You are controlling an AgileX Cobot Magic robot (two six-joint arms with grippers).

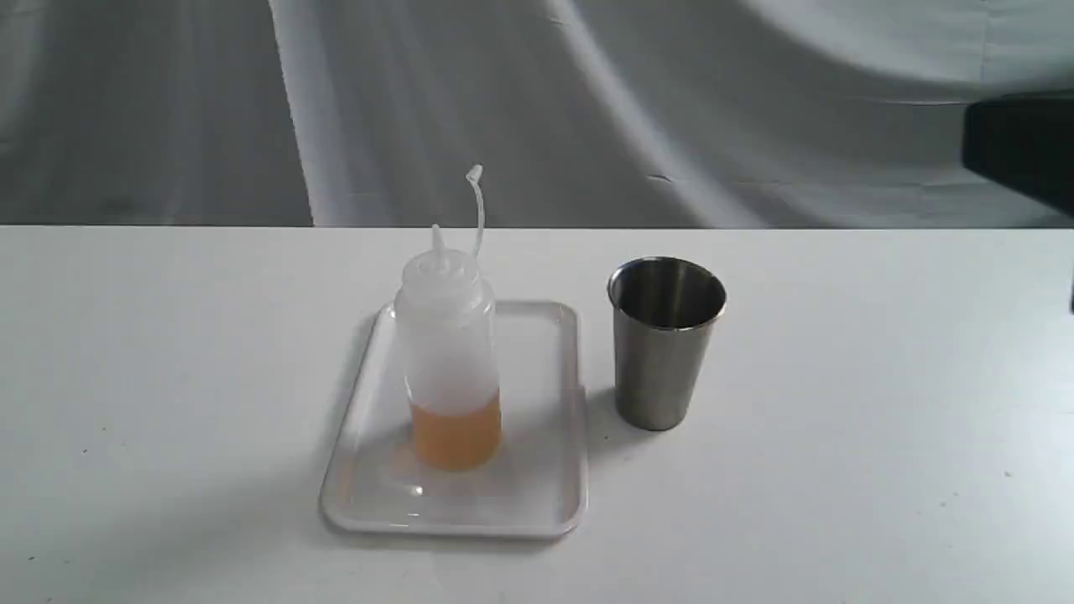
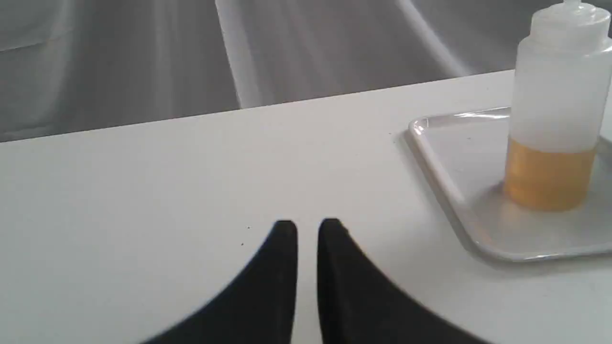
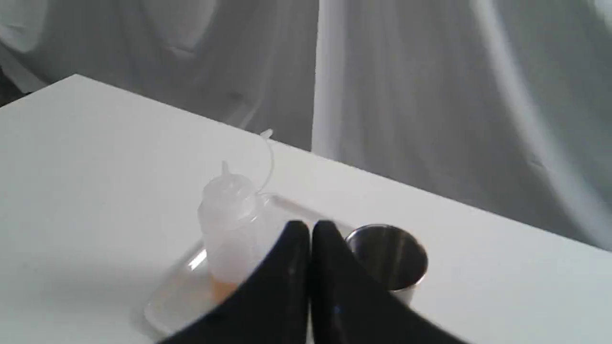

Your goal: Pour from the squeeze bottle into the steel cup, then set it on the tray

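Note:
The squeeze bottle (image 1: 449, 361) stands upright on the white tray (image 1: 537, 495), its base holding amber liquid and its cap strap curling up behind the nozzle. Just right of the tray, on the table, stands the steel cup (image 1: 663, 352). Only my right gripper shows in the exterior view. In the left wrist view my left gripper (image 2: 307, 224) is shut and empty, low over bare table, well away from the tray (image 2: 454, 157) and bottle (image 2: 554, 119). My right gripper (image 3: 310, 224) is shut and empty, raised above the table, with the bottle (image 3: 229, 224), tray (image 3: 172, 296) and cup (image 3: 389, 255) beyond its tips.
The white table (image 1: 168, 377) runs back to a grey draped cloth (image 1: 587, 109). My right gripper, a blurred dark shape (image 1: 1019, 147), sits at the exterior view's right edge, above the table's far edge.

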